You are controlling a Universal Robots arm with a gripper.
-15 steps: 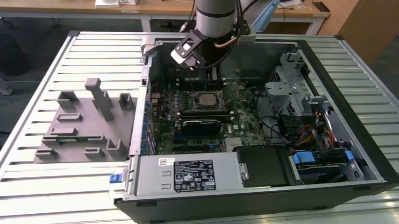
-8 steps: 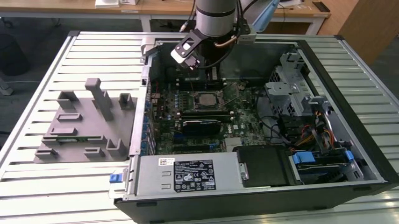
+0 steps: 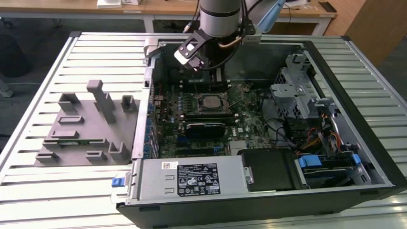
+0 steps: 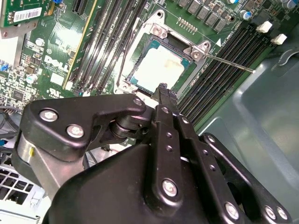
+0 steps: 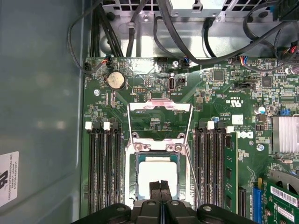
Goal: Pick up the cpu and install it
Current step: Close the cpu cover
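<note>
So, how far along am I?

Well along, by my reading. Your cpu [image 5: 158, 171] lies flat inside the socket [image 5: 132, 184] on the motherboard [image 5: 224, 93], so the picking up and the placing look done.

And the claw?

Your gripper [image 5: 160, 185] hangs right over the cpu with its fingertips [image 5: 155, 187] pressed together and nothing between them. In the second wrist view its tip sits at the cpu's near edge. Whether it touches the metal top, I cannot tell.

Then what is left?

The load plate [image 5: 160, 108] stands swung up off the socket, and the thin lever [image 4: 229, 64] lies out to one side, unlatched. With both open like that, I would not call your install finished.
</note>
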